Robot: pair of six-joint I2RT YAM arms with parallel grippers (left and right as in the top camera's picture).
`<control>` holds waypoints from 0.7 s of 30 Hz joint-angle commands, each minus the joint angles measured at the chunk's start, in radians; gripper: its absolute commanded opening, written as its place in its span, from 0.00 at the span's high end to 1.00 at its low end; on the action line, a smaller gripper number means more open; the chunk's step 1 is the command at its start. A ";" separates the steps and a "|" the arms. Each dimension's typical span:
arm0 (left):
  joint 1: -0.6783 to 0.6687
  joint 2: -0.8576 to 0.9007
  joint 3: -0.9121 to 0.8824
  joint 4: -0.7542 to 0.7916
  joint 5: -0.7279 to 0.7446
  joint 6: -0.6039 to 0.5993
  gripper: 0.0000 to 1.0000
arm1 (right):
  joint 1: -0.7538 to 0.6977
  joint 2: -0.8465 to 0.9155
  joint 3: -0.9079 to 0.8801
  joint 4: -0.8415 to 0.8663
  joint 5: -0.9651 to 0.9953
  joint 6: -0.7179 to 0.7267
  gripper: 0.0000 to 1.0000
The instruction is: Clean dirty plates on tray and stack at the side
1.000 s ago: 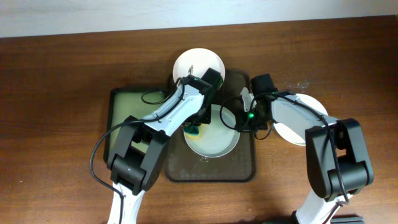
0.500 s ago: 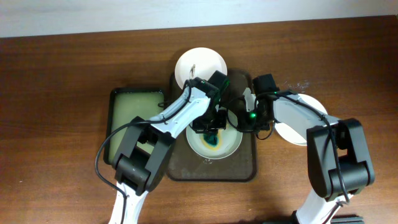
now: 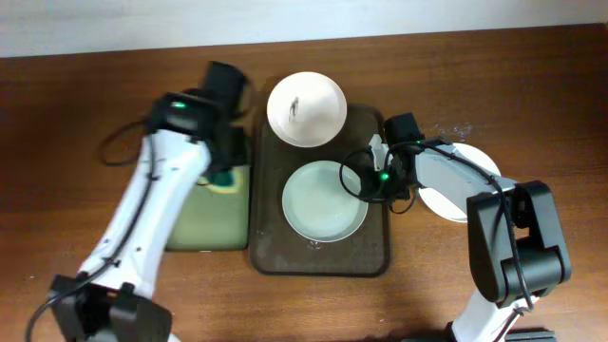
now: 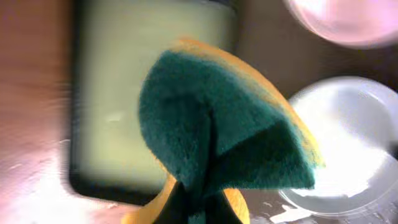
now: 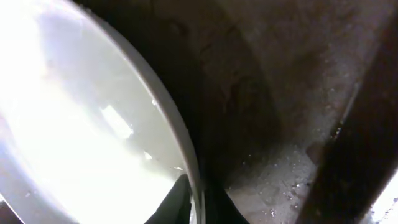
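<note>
The dark brown tray [image 3: 271,258] holds a white plate [image 3: 323,201] at its middle, with no smudge showing. A second plate [image 3: 306,109] with a small dark smudge sits at the tray's far end. A third plate [image 3: 456,180] lies on the table to the right, partly under my right arm. My right gripper [image 3: 366,182] is shut on the middle plate's right rim [image 5: 180,149]. My left gripper [image 3: 223,171] is over the small pale green tray [image 3: 204,214] and is shut on a green and yellow sponge [image 4: 230,130].
The small dark-rimmed tray [image 4: 143,81] with the pale green inside lies left of the brown tray. The tray floor by the plate [image 5: 280,124] is wet and speckled. Bare wooden table [image 3: 85,114] lies all round.
My left arm has swung left with the sponge, off the middle plate to above the small green tray. The right gripper has stayed on the plate's rim.
</note>
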 commanded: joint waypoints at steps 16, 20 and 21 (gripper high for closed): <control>0.186 -0.361 -0.439 0.296 0.128 0.036 0.00 | 0.613 -0.505 -0.001 -0.137 1.353 -0.015 0.96; 0.186 -0.483 -0.439 0.281 0.113 0.036 0.00 | 0.722 -0.505 -0.001 -0.141 1.407 -0.020 0.96; 0.186 -0.483 -0.439 0.281 0.113 0.036 0.00 | 0.750 -0.505 -0.001 -0.146 1.453 -0.024 0.96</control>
